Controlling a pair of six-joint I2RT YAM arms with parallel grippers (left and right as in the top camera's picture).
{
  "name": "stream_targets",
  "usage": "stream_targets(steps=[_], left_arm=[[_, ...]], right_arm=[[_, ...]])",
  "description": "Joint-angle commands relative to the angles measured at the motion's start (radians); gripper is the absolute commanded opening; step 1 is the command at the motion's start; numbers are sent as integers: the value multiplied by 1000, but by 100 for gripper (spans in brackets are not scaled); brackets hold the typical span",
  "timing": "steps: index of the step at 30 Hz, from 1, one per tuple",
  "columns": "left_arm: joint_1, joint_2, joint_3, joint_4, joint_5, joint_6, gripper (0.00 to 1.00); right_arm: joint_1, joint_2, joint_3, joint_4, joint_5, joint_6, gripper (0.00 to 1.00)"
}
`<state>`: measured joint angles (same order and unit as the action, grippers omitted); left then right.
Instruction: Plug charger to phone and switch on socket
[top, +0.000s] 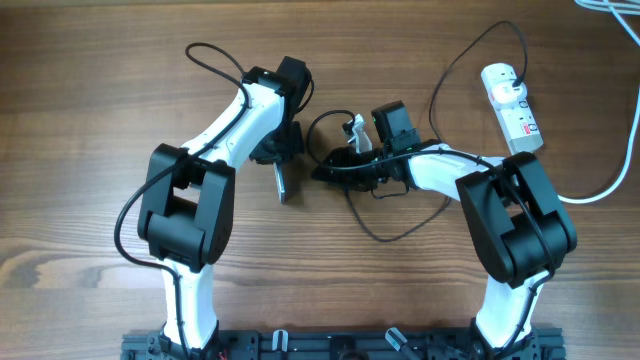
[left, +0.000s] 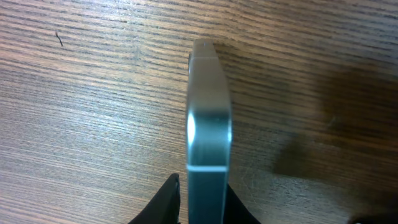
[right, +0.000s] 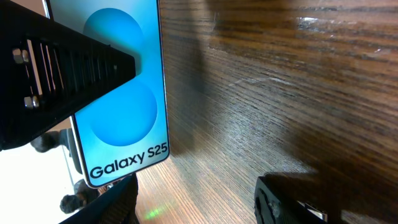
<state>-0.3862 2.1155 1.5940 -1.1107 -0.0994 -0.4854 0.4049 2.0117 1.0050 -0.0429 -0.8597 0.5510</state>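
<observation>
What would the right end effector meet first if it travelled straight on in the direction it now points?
Probably the phone, held on edge by the left end effector. The right wrist view shows it left of centre, so the right end effector might instead reach table.

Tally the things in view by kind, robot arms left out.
Phone: 1
Power strip: 1
Thin black charger cable: 1
Thick white cord: 1
Total: 4
</observation>
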Motion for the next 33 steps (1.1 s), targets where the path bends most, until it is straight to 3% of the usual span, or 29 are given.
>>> stream_targets(steps=[1, 9, 24, 29, 31, 33], left_arm=[[5, 9, -14, 0, 5, -29, 17], [11, 9, -14, -8, 5, -105, 16], [14, 9, -14, -5, 42, -106, 4], [37, -5, -12, 4, 48, -79, 4], [65, -28, -12, 24, 113, -35, 4], [105, -62, -12, 64, 281, 53, 4]], right_arm=[[2, 9, 1, -3, 77, -22, 61], [2, 9, 1, -3, 77, -25, 61], [2, 9, 1, -3, 77, -25, 62], [2, -14, 8, -4, 85, -3, 54], [2, -51, 19, -7, 85, -2, 54], [2, -115, 41, -41, 105, -18, 53]])
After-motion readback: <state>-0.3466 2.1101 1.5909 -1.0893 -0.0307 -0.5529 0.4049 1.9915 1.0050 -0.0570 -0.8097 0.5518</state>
